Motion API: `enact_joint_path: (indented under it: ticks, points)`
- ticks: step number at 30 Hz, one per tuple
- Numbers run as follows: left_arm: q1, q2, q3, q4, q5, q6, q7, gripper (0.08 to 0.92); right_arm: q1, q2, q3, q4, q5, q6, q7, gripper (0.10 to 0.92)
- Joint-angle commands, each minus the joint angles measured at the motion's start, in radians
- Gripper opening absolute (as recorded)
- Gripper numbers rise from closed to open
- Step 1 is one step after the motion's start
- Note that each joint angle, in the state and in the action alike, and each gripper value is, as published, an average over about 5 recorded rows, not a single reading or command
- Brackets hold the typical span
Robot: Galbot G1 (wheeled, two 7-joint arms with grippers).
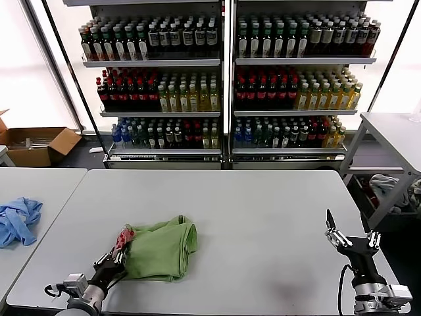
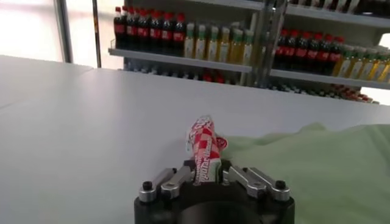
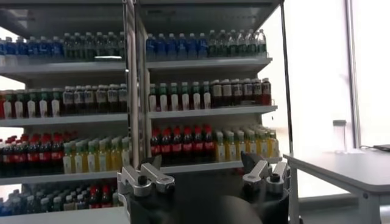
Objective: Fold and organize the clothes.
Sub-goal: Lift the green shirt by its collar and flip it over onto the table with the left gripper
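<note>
The left pincer [image 2: 210,176] sits at the near edge of the surface [image 1: 263,210], closed on the red-and-white checkered wrapper at the edge of the green polo shirt [image 1: 161,250]. The shirt lies folded just to its right. The right pincer [image 1: 348,238] hovers well apart, spread wide, holding nothing. Risk: only the wrapper is pinched, so pulling may slip it free.

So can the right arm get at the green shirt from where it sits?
Probably not without a long reach: the right gripper, open, sits at the table's far right, the green polo shirt lies well left, beside the left gripper.
</note>
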Motion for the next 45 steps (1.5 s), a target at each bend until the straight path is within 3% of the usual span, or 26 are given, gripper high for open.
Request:
enact_joint_path:
  ticks: [1,6,10,15,21,24,26,30,34,39,45]
  points:
    - [0.003,0.008,0.007,-0.057,0.045,-0.064,-0.015,0.175,0.005,0.002,-0.002,0.003,-0.002,-0.001,0.001,0.823]
    - [-0.009,0.066,-0.103,-0.105,0.005,-0.040,-0.062,0.138,0.002,-0.002,0.004,0.006,0.000,-0.001,0.002,0.823]
    - [0.000,0.138,-0.268,-0.117,-0.048,0.001,-0.082,0.138,0.006,-0.004,0.002,0.006,0.001,-0.001,0.002,0.823]
    - [0.032,0.231,-0.497,-0.085,-0.068,0.041,-0.070,0.138,0.015,-0.004,-0.004,0.001,0.002,0.000,0.002,0.823]
    - [0.041,0.284,-0.610,-0.123,-0.012,0.060,-0.036,0.138,0.020,-0.006,-0.007,-0.005,0.003,0.003,0.002,0.823]
    - [0.040,0.256,-0.528,-0.206,0.033,0.064,-0.022,0.138,0.021,-0.005,-0.007,-0.005,0.003,0.003,0.002,0.823]
    - [0.040,0.227,-0.377,-0.221,0.118,0.036,-0.022,0.138,0.019,-0.003,-0.007,-0.003,0.003,0.002,0.002,0.823]
    - [-0.004,0.166,0.020,-0.091,0.276,-0.036,-0.042,0.138,0.014,-0.003,-0.005,0.000,0.002,0.003,0.001,0.823]
    - [-0.056,0.091,0.259,0.019,0.360,-0.056,-0.063,0.138,0.009,-0.003,0.000,0.000,0.002,0.003,0.001,0.823]
    - [-0.104,0.042,0.355,-0.009,0.377,-0.053,-0.066,0.138,0.009,-0.001,-0.003,-0.004,0.001,0.002,0.001,0.823]
    - [-0.207,0.049,0.366,-0.054,0.330,-0.002,-0.097,0.138,0.017,0.001,-0.009,-0.003,0.000,-0.001,0.000,0.823]
